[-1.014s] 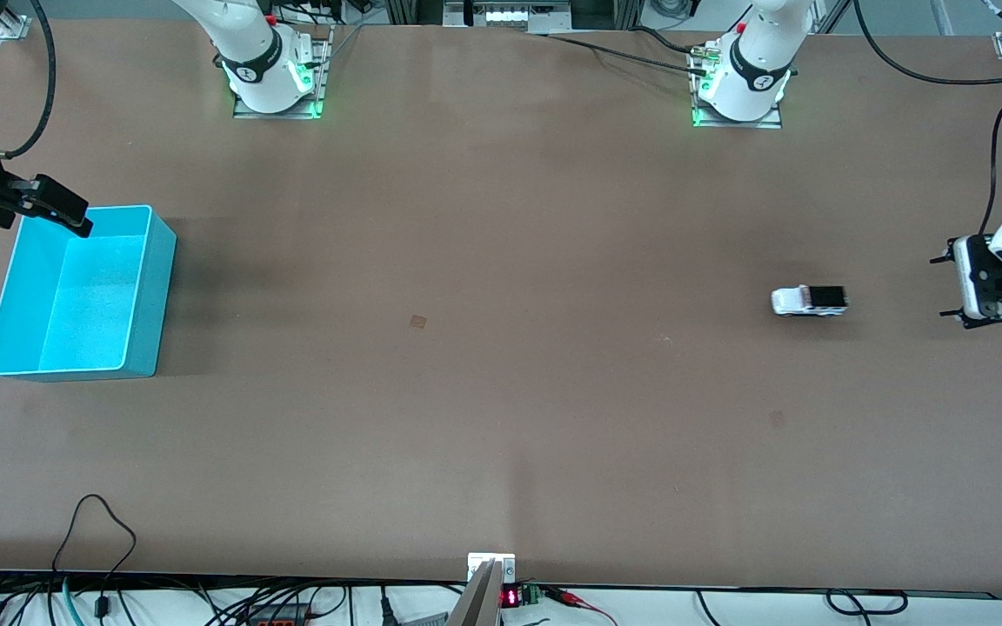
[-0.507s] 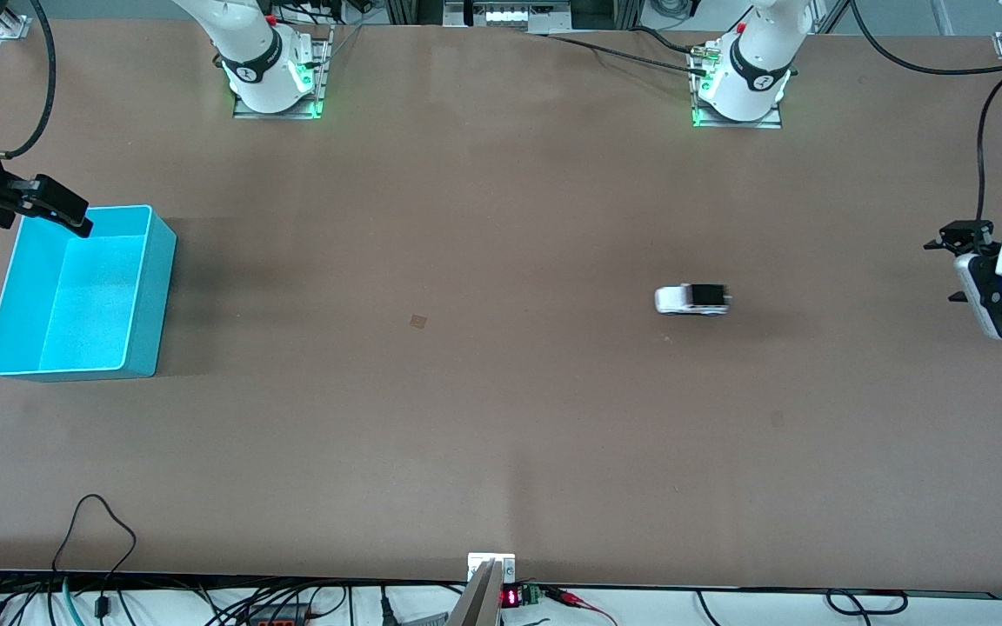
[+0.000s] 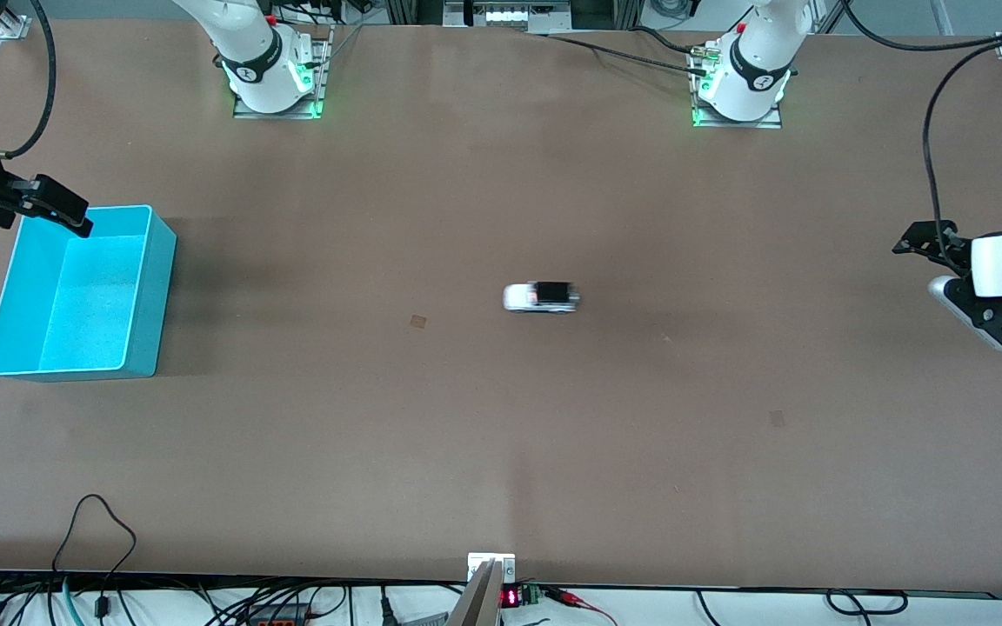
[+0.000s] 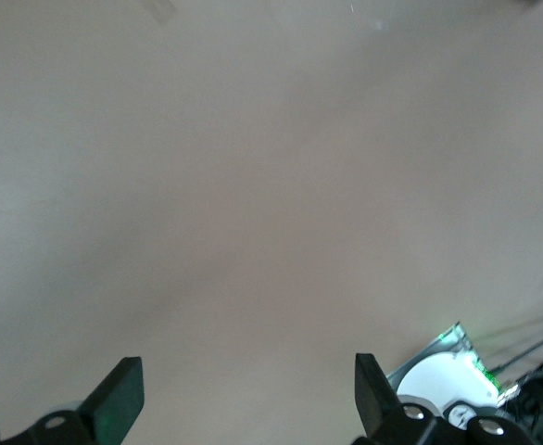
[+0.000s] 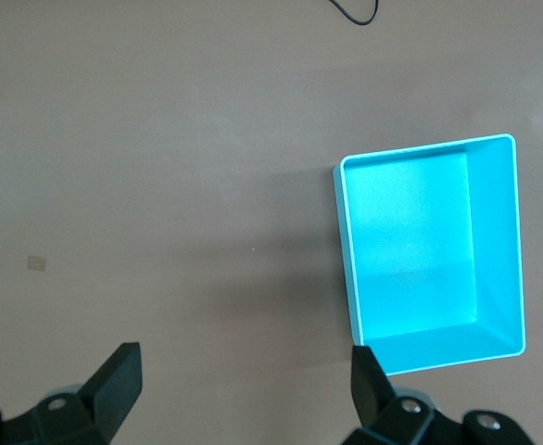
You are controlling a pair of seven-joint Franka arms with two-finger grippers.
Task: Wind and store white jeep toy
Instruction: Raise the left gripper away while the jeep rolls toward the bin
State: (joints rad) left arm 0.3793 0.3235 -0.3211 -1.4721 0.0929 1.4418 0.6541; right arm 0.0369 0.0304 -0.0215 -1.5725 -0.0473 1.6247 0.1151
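Small white jeep toy (image 3: 541, 297) out on the bare brown table (image 3: 501, 435), about in the middle, on its wheels, a bit smeared in the front view. Black roof panel toward the left arm's end, white nose toward the right arm's end. Touched by no claw.

Cyan bin (image 3: 75, 291) at the right arm's end of the table, well apart from the jeep, with nothing inside. Seen from above in the right wrist view (image 5: 429, 250).

Right claw (image 3: 44, 204) up over the bin's corner farthest from the front camera, at the table's edge. Fingers (image 5: 114, 380) spread wide apart, nothing between them.

Left claw (image 3: 923, 243) up over the left arm's end of the table, well apart from the jeep. Fingers (image 4: 119, 399) spread wide apart too, holding nothing, only bare table under them.
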